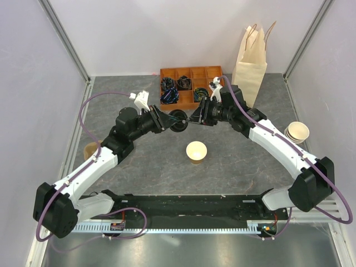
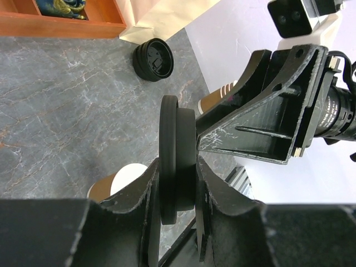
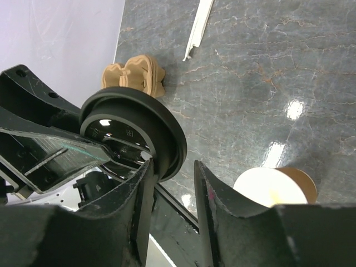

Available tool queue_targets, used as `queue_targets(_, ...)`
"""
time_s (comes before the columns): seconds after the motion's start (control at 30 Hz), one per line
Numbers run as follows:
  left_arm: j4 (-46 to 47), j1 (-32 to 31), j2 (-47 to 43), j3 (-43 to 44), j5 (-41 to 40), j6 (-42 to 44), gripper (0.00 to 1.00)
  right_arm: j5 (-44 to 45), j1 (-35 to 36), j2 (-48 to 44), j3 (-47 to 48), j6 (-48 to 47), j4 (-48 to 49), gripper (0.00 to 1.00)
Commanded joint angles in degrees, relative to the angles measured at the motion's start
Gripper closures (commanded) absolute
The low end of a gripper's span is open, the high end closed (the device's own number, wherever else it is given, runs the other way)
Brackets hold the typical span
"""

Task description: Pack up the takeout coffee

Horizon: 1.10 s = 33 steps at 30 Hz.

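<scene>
No lidded coffee cup is in view. My left gripper (image 1: 172, 119) is shut on a round black lid (image 1: 179, 120), held on edge above the table; in the left wrist view the lid (image 2: 178, 128) stands between my fingers. My right gripper (image 1: 196, 115) is open, right beside that lid. In the right wrist view the lid's edge reaches past my left finger, into the gap between the jaws. A lidless tan paper cup (image 1: 196, 151) stands upright on the table below both grippers; it also shows in the left wrist view (image 2: 119, 181) and the right wrist view (image 3: 275, 186).
A cream paper bag (image 1: 250, 67) stands at the back right, next to an orange compartment tray (image 1: 192, 86). A second black lid (image 2: 154, 59) lies by the bag. Stacked lidless cups (image 1: 296, 132) sit at the right. A brown pulp carrier (image 1: 90, 150) lies at the left.
</scene>
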Motion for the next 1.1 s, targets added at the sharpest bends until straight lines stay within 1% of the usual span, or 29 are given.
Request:
queue_targets(0.0,2.2,0.2,0.0,-0.8,-1.9,-1.6,0.98,-0.2,0.3,-2.4,-1.2,1.8,1.7,0.6)
queue_targets(0.3,2.9,0.2,0.8,0.1,-1.4,-2.6,0.98,0.0,0.8,-0.6,-1.6,3.6,2.5,0.61)
queue_targets(0.37,2.8,0.2,1.0,0.1,-1.3,-2.6,0.98,-0.1,1.2,-0.1,-1.2,3.9,2.7,0.63)
queue_targets(0.43,2.8,0.2,1.2,0.1,-1.5,-3.0,0.98,-0.2,1.3,0.0,-1.3,4.0,3.0,0.7)
queue_targets(0.53,3.1,0.1,1.2,0.0,-2.2,-3.2,0.98,-0.6,1.5,0.4,-1.7,4.8,3.2,0.74)
queue_targets(0.93,4.3,-0.9,1.8,0.1,-1.8,-3.1,0.98,0.3,1.5,1.9,-1.7,6.7,3.5,0.74)
queue_targets(0.97,4.2,-1.1,1.7,0.1,-1.7,-3.1,0.98,-0.1,1.4,2.1,-1.8,6.7,3.5,0.76)
queue_targets(1.0,4.0,-1.6,1.8,0.0,-1.9,-3.1,0.98,-0.2,1.5,2.2,-1.9,6.7,3.5,0.85)
queue_targets(1.07,3.9,-2.0,1.8,0.0,-2.0,-2.9,0.98,0.5,1.5,2.5,-1.9,6.4,3.2,0.93)
